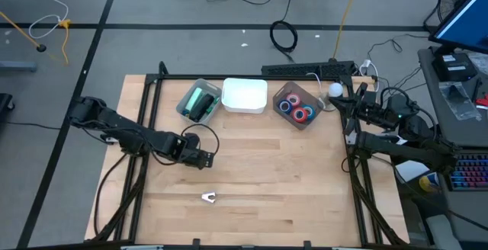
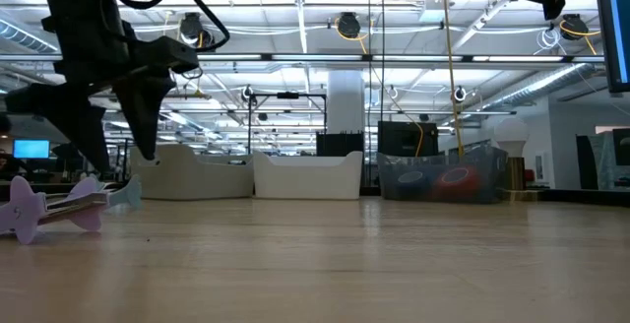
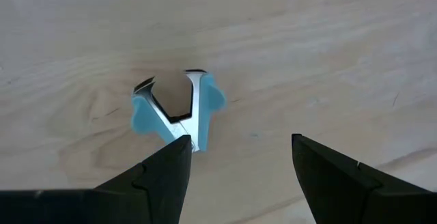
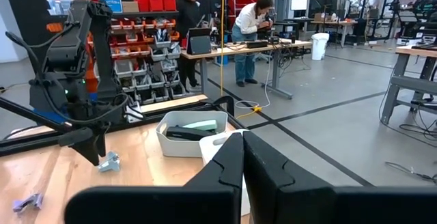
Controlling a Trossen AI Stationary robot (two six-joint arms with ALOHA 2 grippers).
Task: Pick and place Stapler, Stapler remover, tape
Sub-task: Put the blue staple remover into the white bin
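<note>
Left arm: reaches from the left edge of the high view toward table centre, its left gripper [image 1: 204, 157] spread wide and empty above the wood, with the stapler remover [image 1: 209, 197] lying apart from it, lower centre of that view; in the left wrist view the remover [image 3: 176, 110] lies just beyond the fingers [image 3: 160, 176]. Right arm: folded at the right edge of the table, right gripper [image 4: 243, 157] pressed together and empty. Along the upper table edge: grey bin [image 1: 186, 97] with staplers [image 1: 203, 104], white bin [image 1: 245, 96], clear bin [image 1: 306, 123] holding tape [image 1: 294, 107].
</note>
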